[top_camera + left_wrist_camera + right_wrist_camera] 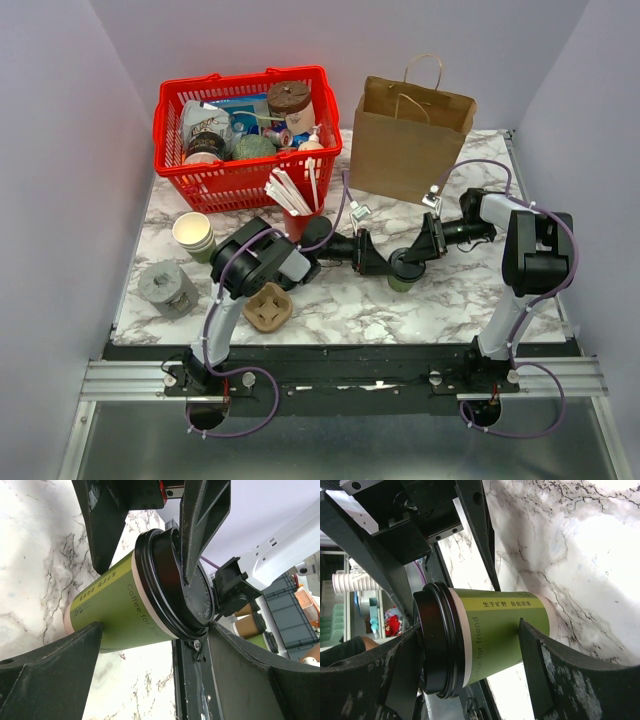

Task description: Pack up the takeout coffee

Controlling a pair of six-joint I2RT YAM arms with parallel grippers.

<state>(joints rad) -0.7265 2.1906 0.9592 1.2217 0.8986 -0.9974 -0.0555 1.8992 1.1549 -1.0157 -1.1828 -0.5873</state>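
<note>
1. Top view: the coffee cup (403, 270), black lid on, stands upright on the marble table (340, 312). It is right of centre, in front of the paper bag (405, 145) and apart from it.
2. The left gripper (380, 262) reaches in from the left and the right gripper (414, 254) from the right. Their tips meet at the cup, so there is no free room on either side of it.
3. Bare marble runs from the cup to the near edge. The cardboard carrier (268, 307) lies by that edge, well to the left.
4. The stack of cups (192, 235) and a grey tub (165, 288) sit near the left edge. The red basket (165, 110) fills the back left corner just beside the bag, whose mouth is open upward.
5. Left wrist view: the left fingers are closed on the cup. One tip is at the cup's green wall (115, 610) and the other is at the lid's rim. Across from them, one right finger lies over the lid's top and its partner is down beside the wall. The table's edge passes close behind the cup.
6. Right wrist view: the right fingers are also closed on the cup. One overlaps the lid and the other overlaps the green wall (500, 615). Open marble lies past the cup's base.
</note>
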